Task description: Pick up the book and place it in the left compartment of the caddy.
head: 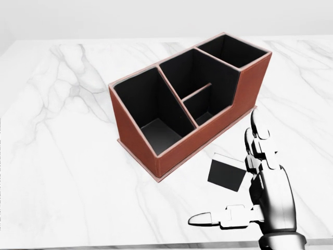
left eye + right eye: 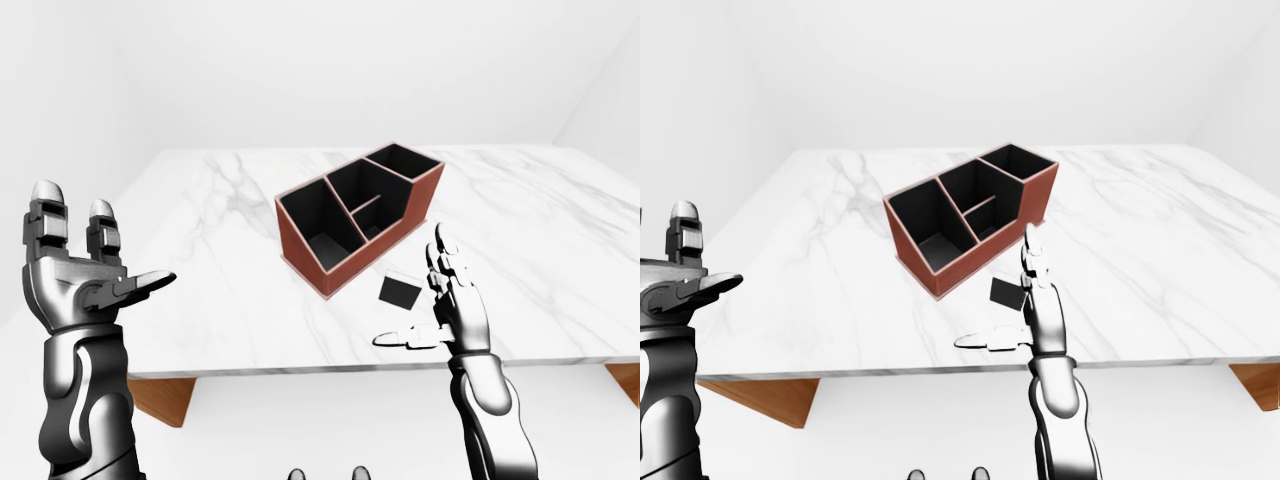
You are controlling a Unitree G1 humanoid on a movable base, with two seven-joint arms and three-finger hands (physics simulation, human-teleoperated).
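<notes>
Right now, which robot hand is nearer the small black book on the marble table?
Right. The right robot hand, fingers open, sits just beside the small black book on its right. The left robot hand is raised open, far off at the left-eye view's left edge.

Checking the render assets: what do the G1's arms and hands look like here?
Both arms are glossy silver-grey metal with dark, near-black seams at the joints. The left hand and right hand each have three blocky segmented fingers with rounded pale tips. The forearms are smooth and bulbous. No cables, sleeves or markings are visible.
</notes>
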